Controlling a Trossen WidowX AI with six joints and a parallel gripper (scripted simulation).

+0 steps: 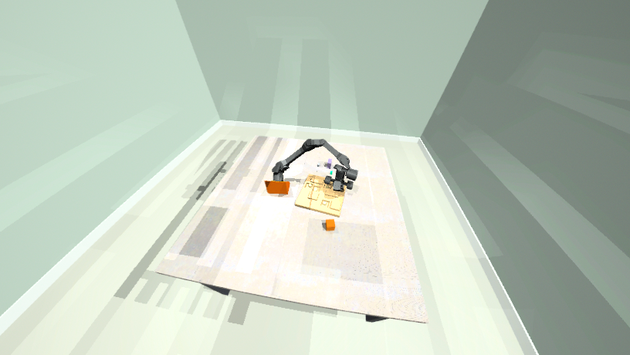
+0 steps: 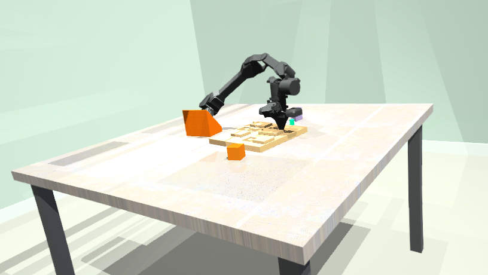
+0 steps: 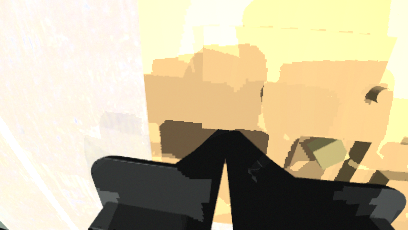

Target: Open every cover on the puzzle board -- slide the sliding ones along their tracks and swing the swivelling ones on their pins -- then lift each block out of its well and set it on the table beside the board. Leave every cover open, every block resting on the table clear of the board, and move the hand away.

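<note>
The pale wooden puzzle board (image 1: pixel 320 211) (image 2: pixel 235 142) (image 3: pixel 310 45) lies flat on the table. Raised wooden covers, such as a front one (image 2: pixel 263 139) and one further left (image 2: pixel 240 133), stand on its top; how far each is open is too small to tell. My gripper (image 2: pixel 281 128) (image 3: pixel 227 132) is shut with nothing between its fingers. It points down, its tips at or just above the board's far right part. A dark recess or shadow (image 3: pixel 180 137) shows beside the tips. A small green piece (image 1: pixel 331 172) (image 2: pixel 292 122) is on the table beyond the board.
A purple block (image 1: pixel 329 162) (image 2: pixel 298 117) stands behind the green piece. An orange cube (image 1: pixel 330 224) (image 2: pixel 235 152) sits in front of the board. A large orange wedge (image 1: pixel 276 187) (image 2: pixel 198 123) stands left of the board, near the arm's base.
</note>
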